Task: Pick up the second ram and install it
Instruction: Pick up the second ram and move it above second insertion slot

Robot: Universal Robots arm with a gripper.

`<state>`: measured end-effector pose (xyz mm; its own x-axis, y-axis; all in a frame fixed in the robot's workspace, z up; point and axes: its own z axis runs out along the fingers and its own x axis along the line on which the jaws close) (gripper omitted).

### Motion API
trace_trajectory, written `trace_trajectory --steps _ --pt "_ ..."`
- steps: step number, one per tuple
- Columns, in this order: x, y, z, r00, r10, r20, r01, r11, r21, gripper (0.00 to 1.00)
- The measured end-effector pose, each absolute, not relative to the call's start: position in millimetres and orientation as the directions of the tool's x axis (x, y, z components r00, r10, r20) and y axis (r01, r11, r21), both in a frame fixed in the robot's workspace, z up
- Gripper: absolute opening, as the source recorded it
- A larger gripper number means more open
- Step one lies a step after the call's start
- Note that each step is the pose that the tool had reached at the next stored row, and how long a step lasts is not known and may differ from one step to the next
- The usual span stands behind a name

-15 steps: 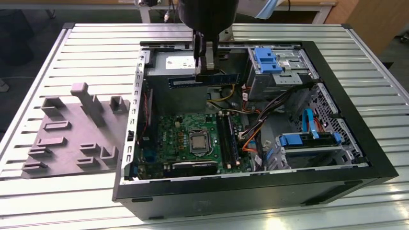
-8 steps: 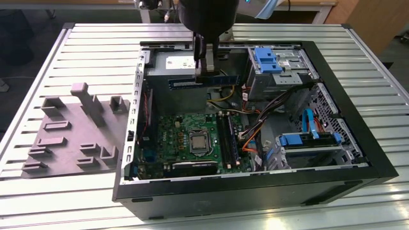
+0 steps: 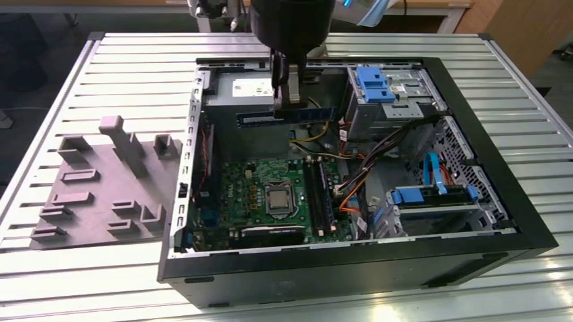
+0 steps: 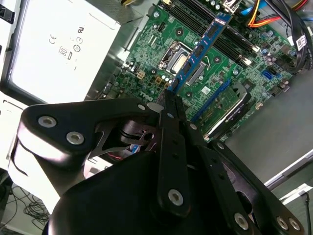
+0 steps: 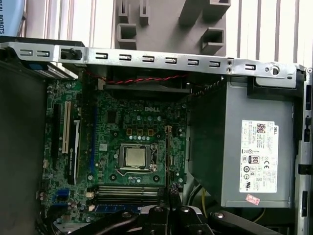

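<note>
Above the open case, the tool clamps the second ram mid-carry, which likely needs squaring over a memory slot.

Arm: exterior view, top centre, vertical. Gripper: pointing down, fingers clamped on the second ram.

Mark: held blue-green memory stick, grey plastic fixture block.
blue-green memory stick [image 4: 200, 51]: second wrist view, middle of its chip face.
grey plastic fixture block [image 3: 100, 209]: exterior view, flat base.
</note>
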<state>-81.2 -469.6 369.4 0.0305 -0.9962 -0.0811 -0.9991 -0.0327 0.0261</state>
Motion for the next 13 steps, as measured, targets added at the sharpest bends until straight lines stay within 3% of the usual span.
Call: trace_trajectory --steps 13 --pt "-81.1 -470.9 362.9 0.030 -0.996 -0.081 -0.999 -0.033 0.027 0.12"
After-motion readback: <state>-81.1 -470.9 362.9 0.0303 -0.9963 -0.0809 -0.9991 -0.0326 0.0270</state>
